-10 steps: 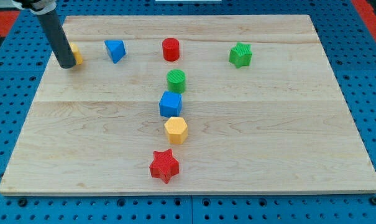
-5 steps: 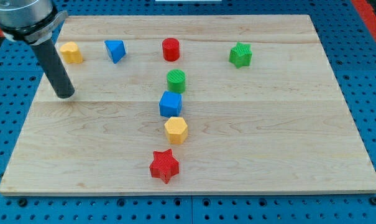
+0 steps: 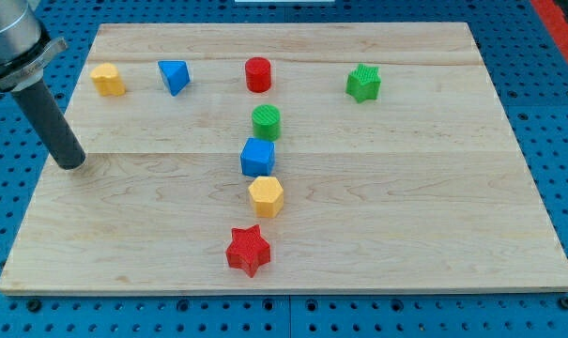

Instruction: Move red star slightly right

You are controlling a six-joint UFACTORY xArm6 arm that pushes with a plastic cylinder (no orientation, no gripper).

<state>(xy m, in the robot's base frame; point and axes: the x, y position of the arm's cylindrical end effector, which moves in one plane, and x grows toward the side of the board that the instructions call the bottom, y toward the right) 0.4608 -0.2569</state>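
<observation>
Red star near board's bottom edge; my tip, jawless, near left edge. Approach star's left side, then push gently rightward.

1 camera looks down obliquely from above the board's near edge.

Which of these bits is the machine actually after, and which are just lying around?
In the job:
red star
my tip, far off to the view's left of it

Just lying about:
yellow hexagon
blue cube
green cylinder
red cylinder
blue triangle
yellow block
green star
</observation>
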